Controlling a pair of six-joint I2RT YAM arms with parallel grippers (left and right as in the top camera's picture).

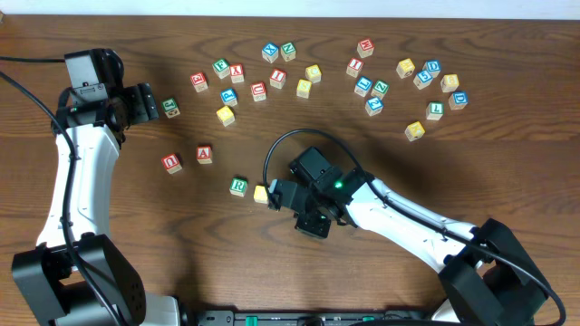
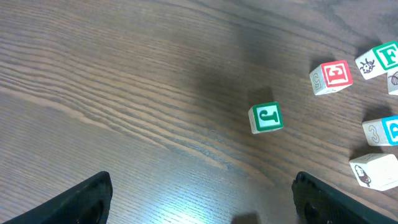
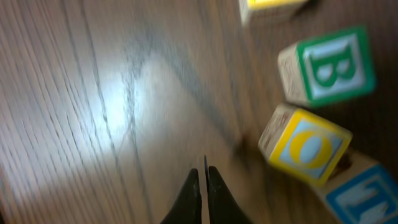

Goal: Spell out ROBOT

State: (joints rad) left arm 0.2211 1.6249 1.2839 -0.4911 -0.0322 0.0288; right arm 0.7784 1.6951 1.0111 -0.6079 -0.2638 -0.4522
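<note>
The green-framed R cube (image 1: 238,186) lies on the table with a yellow-faced cube (image 1: 262,194) a small gap to its right. My right arm's wrist (image 1: 317,186) covers the ground just right of them. In the right wrist view a yellow cube's edge (image 3: 273,3), the green B (image 3: 326,65), the yellow O (image 3: 305,146) and the blue T (image 3: 367,193) run in a line down the right side. My right gripper (image 3: 204,171) is shut and empty, left of that line. My left gripper (image 1: 145,101) (image 2: 202,199) stands open over bare wood at the far left.
A green J cube (image 1: 170,109) (image 2: 266,118) sits just beyond the left fingers. Red A (image 1: 205,154) and U (image 1: 171,163) cubes lie left of the R. Several loose cubes are scattered along the back, from a red one (image 1: 199,81) to a blue one (image 1: 459,100).
</note>
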